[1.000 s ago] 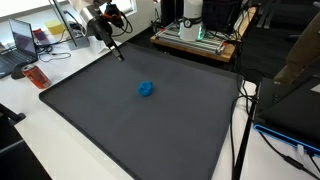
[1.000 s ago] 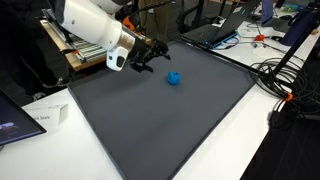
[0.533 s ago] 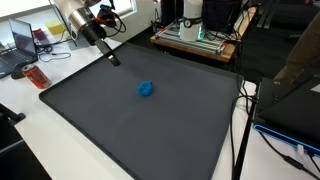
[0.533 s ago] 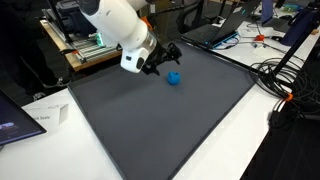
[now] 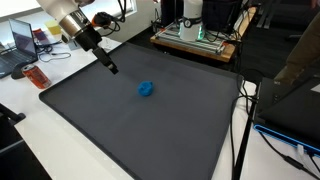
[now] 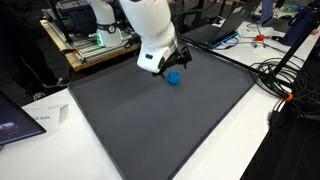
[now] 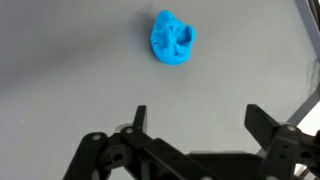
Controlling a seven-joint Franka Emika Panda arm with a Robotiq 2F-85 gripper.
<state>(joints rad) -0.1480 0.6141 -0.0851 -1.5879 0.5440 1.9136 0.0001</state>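
My gripper (image 7: 197, 125), jaws spread wide, hovers near the crumpled blue lump (image 7: 173, 38), mid-mat (image 5: 120, 130). It looks light and squashy; I'd pinch across its middle.

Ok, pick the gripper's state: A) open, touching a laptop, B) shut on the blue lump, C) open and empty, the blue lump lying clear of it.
C: in the wrist view the gripper stands open with nothing between its fingers, the blue lump ahead on the mat.
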